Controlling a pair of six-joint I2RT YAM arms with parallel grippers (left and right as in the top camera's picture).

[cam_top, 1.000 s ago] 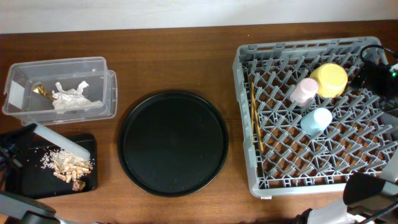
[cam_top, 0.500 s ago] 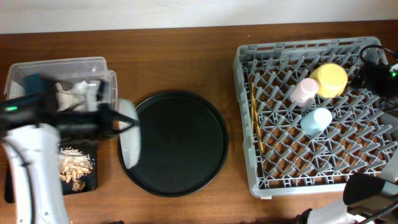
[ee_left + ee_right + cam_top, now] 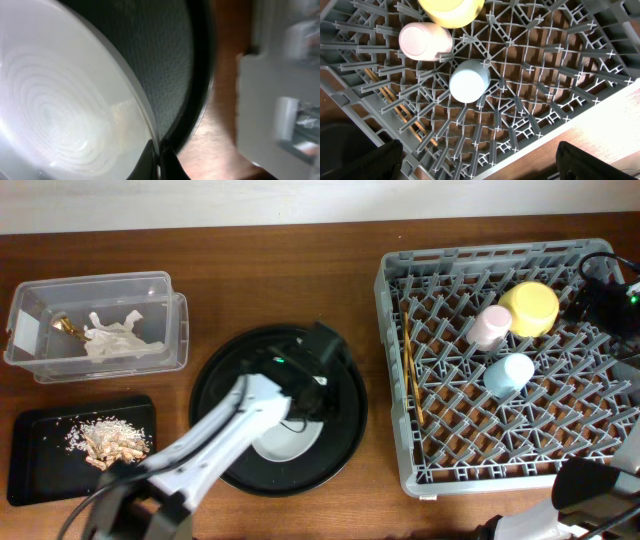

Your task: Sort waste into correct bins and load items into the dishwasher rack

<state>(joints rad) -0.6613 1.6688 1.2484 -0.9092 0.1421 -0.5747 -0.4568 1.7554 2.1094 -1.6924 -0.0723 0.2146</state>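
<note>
Grey-white rim pinched tight in the shut left gripper (image 3: 159, 159); the plate (image 3: 285, 438) sits low over the round black tray (image 3: 215, 380), touching or just clear I cannot tell; the step in hand looks like carrying it to the dishwasher rack (image 3: 480, 450), well apart to the right; the next move calls for a lift clear of the tray's rim, then an edge-down slot into a free row; the right gripper (image 3: 480, 165) hangs spread wide, empty, above the rack.
</note>
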